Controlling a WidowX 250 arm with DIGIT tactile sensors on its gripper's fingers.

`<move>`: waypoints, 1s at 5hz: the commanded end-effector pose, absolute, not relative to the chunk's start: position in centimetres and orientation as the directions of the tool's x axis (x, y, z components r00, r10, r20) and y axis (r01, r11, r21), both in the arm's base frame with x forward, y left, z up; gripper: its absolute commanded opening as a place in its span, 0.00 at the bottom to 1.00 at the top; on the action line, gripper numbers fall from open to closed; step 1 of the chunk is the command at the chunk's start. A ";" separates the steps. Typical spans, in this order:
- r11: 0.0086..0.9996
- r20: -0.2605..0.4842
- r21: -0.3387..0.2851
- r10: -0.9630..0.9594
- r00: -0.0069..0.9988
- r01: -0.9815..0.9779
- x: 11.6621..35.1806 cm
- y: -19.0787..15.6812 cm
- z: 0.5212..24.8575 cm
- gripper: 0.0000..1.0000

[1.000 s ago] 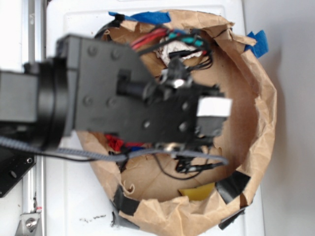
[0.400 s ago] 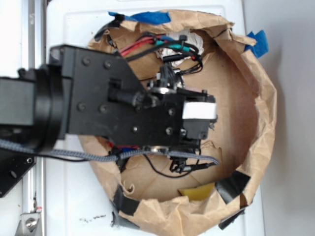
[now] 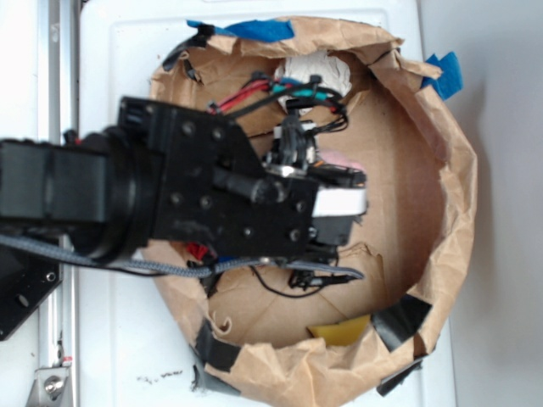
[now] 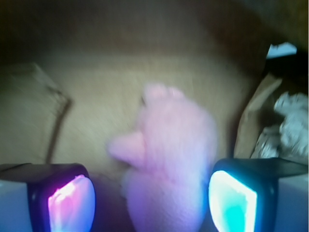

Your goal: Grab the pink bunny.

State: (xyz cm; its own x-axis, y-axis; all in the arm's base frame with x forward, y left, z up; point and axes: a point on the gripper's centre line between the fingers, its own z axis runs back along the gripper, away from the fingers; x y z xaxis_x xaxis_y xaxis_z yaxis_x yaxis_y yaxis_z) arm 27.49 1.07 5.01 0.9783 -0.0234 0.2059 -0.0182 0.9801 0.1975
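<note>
The pink bunny [image 4: 169, 159] is a pale-pink plush lying on the brown paper floor, blurred in the wrist view. It sits between my two fingers, closer to the right pad [image 4: 231, 203] than to the left pad [image 4: 72, 203], with a dark gap on its left. My gripper [image 4: 152, 205] is open around the bunny's lower body. In the exterior view only a small pink edge of the bunny [image 3: 344, 158] shows past the black wrist [image 3: 280, 203], which hides the fingers.
A crumpled brown paper wall [image 3: 450, 170] rings the bin. An off-white paper wad [image 3: 318, 68] lies at the far side and shows at the right of the wrist view [image 4: 289, 121]. A red cloth [image 3: 197, 248] peeks out under the arm. A yellow piece [image 3: 339, 331] lies near the front rim.
The arm has shifted left and a little toward the front of the bin, uncovering the paper wad. A pink edge of the bunny now shows beside the wrist.
</note>
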 end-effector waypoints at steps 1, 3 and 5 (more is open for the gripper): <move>0.984 0.239 0.175 -0.027 0.971 -0.016 27.0 0.6 6.2 0.00; 0.984 0.241 0.175 -0.012 0.971 -0.031 27.1 0.7 6.1 0.00; 0.983 0.245 0.171 0.014 0.969 -0.058 27.1 0.8 6.8 0.00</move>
